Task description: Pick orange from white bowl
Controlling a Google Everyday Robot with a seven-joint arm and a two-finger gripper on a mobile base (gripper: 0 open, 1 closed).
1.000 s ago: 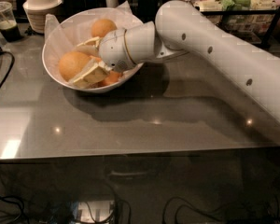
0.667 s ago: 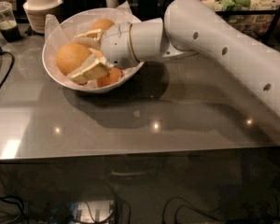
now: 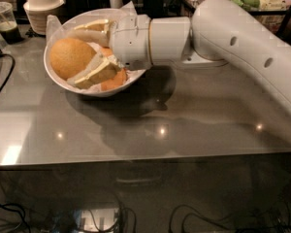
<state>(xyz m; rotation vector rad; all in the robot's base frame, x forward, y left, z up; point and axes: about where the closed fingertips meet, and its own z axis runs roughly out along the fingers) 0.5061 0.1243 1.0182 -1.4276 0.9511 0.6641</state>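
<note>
- Currently clamped on the orange point(image 3: 68, 57) w/ the gripper point(image 3: 82, 55), by the look of it: one of its fingers point(image 3: 94, 29) over the top, other underneath, both inside the white bowl point(image 3: 87, 92).
- Find bowl toward back-left corner of the desk point(image 3: 184, 130); orange in bowl's left half, paper lining point(image 3: 56, 25) poking up at rim beside it.
- Expect firm, fairly heavy fruit w/ dimpled peel, so decent friction; round though, so liable to squirt out if squeezed off-centre.
- Hold across widest part, moderate squeeze, no bruising.
- Looks pale orange, matte, biggest in bowl; deeper-coloured smaller orange point(image 3: 114, 81) tucked below lower finger.
</note>
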